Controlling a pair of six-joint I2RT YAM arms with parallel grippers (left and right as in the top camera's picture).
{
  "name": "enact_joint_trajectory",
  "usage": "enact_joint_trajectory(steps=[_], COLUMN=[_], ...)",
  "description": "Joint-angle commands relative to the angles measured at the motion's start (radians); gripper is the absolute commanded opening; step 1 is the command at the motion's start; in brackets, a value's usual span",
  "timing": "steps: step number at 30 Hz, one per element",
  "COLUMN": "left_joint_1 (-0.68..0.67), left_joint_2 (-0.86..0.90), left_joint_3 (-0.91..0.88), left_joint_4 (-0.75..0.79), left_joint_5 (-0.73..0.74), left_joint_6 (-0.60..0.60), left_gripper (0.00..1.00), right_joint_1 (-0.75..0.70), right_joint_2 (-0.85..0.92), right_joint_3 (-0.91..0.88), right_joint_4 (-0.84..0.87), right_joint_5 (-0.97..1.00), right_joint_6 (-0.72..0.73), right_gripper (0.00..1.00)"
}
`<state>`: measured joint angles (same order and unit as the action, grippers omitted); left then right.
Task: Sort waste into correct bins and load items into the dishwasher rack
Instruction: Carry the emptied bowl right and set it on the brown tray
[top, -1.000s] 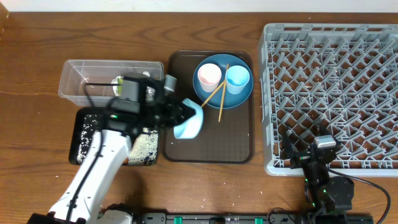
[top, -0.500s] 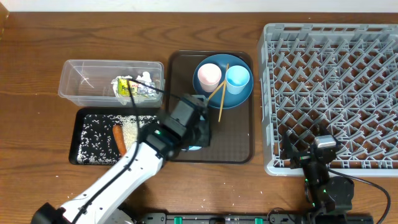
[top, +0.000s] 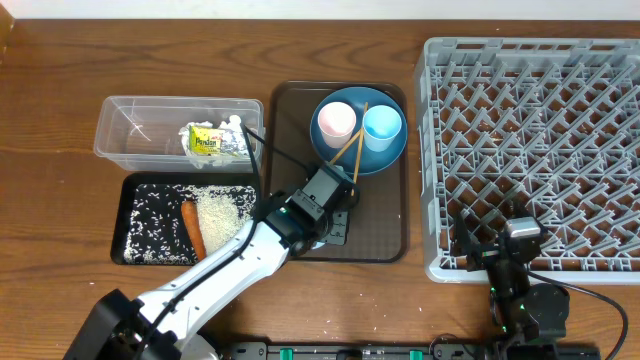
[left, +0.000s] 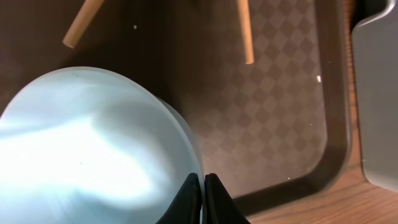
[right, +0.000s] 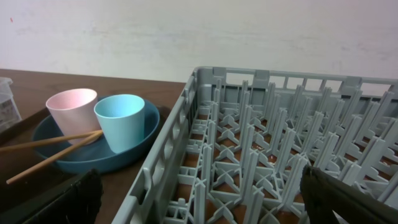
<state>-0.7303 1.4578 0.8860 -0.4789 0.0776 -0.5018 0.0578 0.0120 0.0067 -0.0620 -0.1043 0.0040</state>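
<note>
The left gripper (left: 203, 186) pinches the rim of the light-blue bowl (left: 93, 155), brown tray (left: 280, 124) beneath, chopsticks (left: 244, 31) just ahead; the right gripper (right: 199, 202) stands spread before the rack (right: 261, 143)

Wooden table (top: 60, 60), clear tub (top: 140, 132) seemingly touching black tray (top: 123, 220), brown serving tray (top: 378, 215) beside, grey dishwasher rack (top: 530, 140)

The light-blue bowl (left: 93, 155) is clamped at its rim in the closed left gripper (left: 203, 190). Just ahead of the gripper lie two wooden chopsticks (top: 352, 150), propped on a round blue plate (top: 395, 155) carrying an upright pink cup (top: 335, 122) and light-blue cup (top: 382, 125). Left of the gripper, a clear tub (top: 130, 130) holds the wrapper (top: 205, 142) and tissue (top: 232, 140); a black tray (top: 125, 220) holds the carrot (top: 192, 228) and rice (top: 222, 215). The grey rack (top: 530, 140) stands to the right.
</note>
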Motion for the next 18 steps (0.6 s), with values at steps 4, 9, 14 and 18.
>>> enact_joint_trajectory(steps=[4, 9, 14, 18], left_joint_1=[-0.002, -0.002, -0.002, -0.002], left_joint_2=[0.005, 0.005, 0.005, 0.005], left_joint_3=[0.008, 0.008, 0.008, 0.008], left_joint_4=[-0.002, -0.002, -0.002, -0.002], left_joint_5=[-0.01, -0.007, 0.017, 0.019], left_joint_6=[-0.027, -0.031, -0.032, -0.031], left_gripper=[0.06, 0.07, 0.12, 0.25], right_joint_1=[0.002, 0.002, 0.002, 0.002], right_joint_2=[-0.005, -0.005, -0.005, -0.005], right_joint_3=[-0.001, -0.001, -0.002, -0.002], right_joint_4=[-0.002, -0.002, -0.002, -0.002], right_joint_5=[-0.008, -0.008, -0.008, -0.008], right_joint_6=[0.006, 0.006, 0.006, 0.006], right_gripper=[0.99, 0.99, 0.99, 0.99])
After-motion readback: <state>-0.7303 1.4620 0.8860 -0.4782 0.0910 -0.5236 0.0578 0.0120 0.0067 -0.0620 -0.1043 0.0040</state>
